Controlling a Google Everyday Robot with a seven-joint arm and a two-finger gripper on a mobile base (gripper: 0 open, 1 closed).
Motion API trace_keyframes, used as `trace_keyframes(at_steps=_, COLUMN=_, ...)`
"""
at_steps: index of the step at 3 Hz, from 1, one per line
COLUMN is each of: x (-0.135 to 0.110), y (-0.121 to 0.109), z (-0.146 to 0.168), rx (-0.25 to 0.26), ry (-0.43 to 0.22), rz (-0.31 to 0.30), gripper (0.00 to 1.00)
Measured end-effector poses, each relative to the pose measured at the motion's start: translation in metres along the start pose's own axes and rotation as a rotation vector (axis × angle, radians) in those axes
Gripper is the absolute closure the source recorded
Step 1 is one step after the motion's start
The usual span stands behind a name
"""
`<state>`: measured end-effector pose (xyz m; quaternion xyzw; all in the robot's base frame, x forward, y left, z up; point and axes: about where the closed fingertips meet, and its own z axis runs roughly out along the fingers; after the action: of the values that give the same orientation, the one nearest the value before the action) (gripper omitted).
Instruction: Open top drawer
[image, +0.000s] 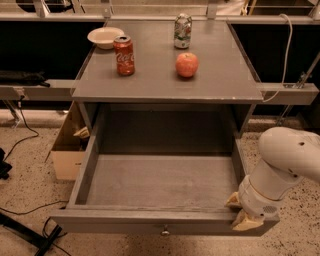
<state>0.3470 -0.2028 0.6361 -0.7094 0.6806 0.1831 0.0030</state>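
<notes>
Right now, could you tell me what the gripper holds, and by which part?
Cannot be told: the gripper sits at the right end of the front panel of the wide grey wooden drawer.

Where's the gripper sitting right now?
In the camera view the gripper is low on the right, at the right end of the front panel of the pulled-out top drawer, well to the right of its small centre knob.
</notes>
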Motion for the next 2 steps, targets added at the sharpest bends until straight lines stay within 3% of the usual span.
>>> trace_keyframes(at_steps=2, x=0.0000, y=0.0000, z=0.0000, rx=0.000, ry=0.000, rz=0.000, gripper=0.36)
